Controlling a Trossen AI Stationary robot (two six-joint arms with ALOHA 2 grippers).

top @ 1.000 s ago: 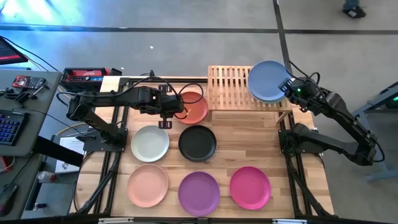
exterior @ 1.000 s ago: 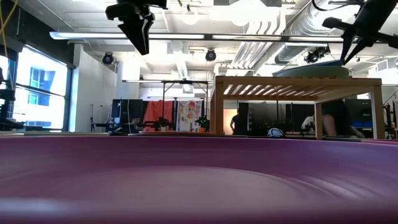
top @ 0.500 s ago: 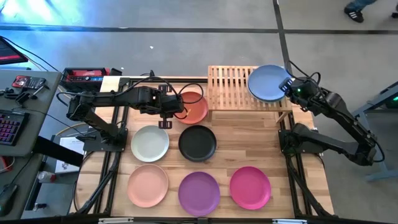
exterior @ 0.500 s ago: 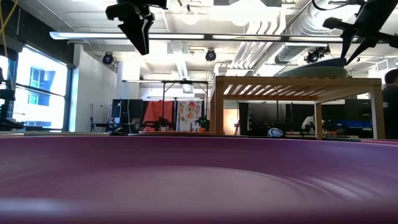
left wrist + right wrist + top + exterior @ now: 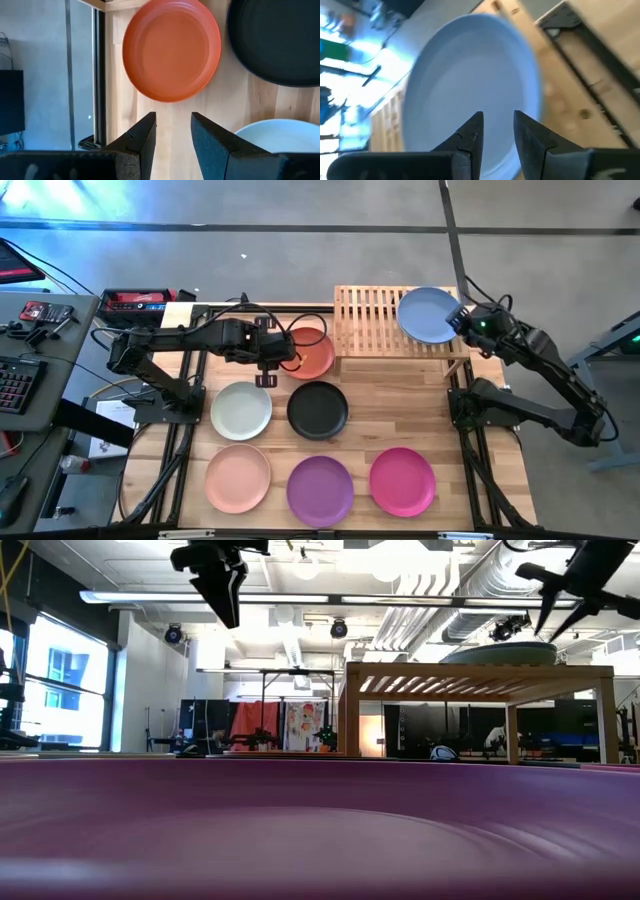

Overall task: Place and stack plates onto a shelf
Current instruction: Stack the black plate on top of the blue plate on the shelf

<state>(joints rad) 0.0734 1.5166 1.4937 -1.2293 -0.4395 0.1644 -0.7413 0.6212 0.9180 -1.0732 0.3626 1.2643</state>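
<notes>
We see right gripper (image 5: 463,320) parted at blue plate (image 5: 427,315) rim, upper right, seemingly released on shelf (image 5: 372,320); left gripper (image 5: 266,376) open, empty, just below orange plate (image 5: 309,352).

- Grey floor (image 5: 300,250) lies around the wooden bench (image 5: 400,405).
- A desk (image 5: 40,380) with a keyboard (image 5: 12,385) stands beside it.
- Bright window (image 5: 60,680), white ceiling ducts (image 5: 440,600) and strip light (image 5: 300,600) fill the room.

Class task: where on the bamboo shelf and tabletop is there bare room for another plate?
Shelf: its slats left of the light blue plate are bare. Tabletop: a bare strip right of the black plate and magenta plate. Crowded: the plate rows left of that.
</notes>
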